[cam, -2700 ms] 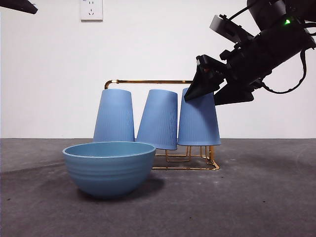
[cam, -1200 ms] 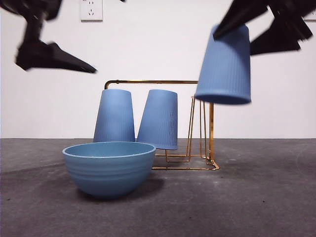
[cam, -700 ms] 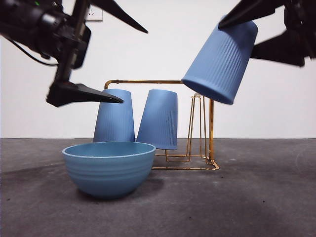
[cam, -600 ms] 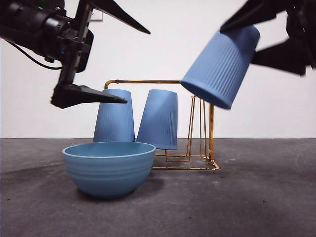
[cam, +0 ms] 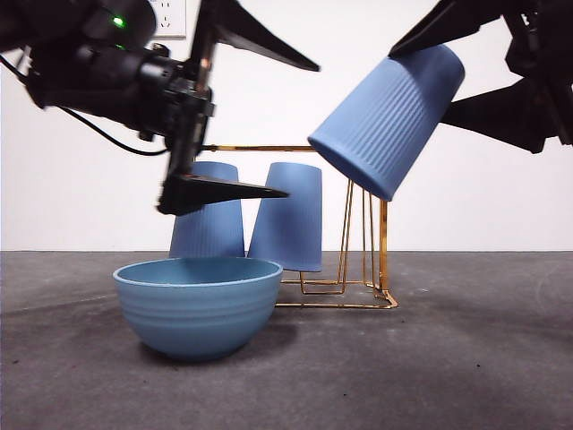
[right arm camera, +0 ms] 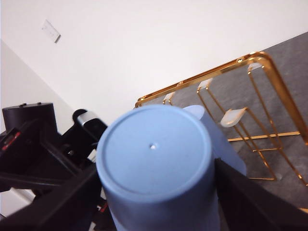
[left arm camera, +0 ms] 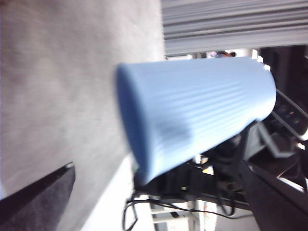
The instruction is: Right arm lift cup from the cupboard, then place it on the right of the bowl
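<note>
Now the left end effector has swung in from the left edge, open wide toward the cup. At upper right, the right end effector holds that cup tipped, mouth down-left, above the cupboard; the bowl sits lower left on the worktop.

Both arms are matte black. The left arm carries a green light, a thin black cable, and long wedge-shaped fingers tapering to points.
</note>
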Tool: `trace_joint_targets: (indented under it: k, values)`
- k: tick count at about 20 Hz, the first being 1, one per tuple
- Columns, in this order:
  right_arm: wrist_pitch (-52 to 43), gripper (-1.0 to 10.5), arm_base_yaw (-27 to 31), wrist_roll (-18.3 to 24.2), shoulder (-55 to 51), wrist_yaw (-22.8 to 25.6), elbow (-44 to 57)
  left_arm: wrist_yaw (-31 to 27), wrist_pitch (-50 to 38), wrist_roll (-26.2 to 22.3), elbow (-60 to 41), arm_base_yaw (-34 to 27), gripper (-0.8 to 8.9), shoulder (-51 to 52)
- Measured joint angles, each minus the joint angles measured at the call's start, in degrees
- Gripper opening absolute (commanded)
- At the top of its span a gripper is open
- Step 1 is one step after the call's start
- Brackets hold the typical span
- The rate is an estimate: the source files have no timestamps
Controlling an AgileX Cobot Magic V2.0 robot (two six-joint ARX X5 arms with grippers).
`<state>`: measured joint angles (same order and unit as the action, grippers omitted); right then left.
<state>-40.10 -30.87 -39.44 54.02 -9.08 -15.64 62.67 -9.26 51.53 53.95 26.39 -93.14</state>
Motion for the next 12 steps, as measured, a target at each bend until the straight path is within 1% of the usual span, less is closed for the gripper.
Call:
trace_joint_targets:
  k: [1, 3, 5, 8, 12]
  values:
    - [-0.1, 3.1, -0.4, 0.0, 0.4, 0.4, 0.0, 0.2, -1.9, 1.3, 0.0, 0.3, 5.49, -0.3]
    - [-0.3, 3.1, -1.3, 0.0, 1.6, 1.4, 0.0, 0.3, -4.6, 3.5, 0.0, 0.6, 5.38, -0.6]
    - [-1.8, 3.1, -2.1, -0.3, 2.8, 2.1, 0.0, 0.3, -5.4, 5.0, 0.0, 0.6, 5.29, -0.9]
    - [-4.4, 3.1, -3.3, -1.0, 4.1, 3.2, 0.0, 0.4, -5.2, 6.0, 0.0, 0.6, 5.23, -1.5]
    - [-7.0, 3.1, -4.7, -2.1, 6.9, 3.8, 0.0, 0.7, -5.2, 6.6, 0.0, 0.6, 4.31, -1.7]
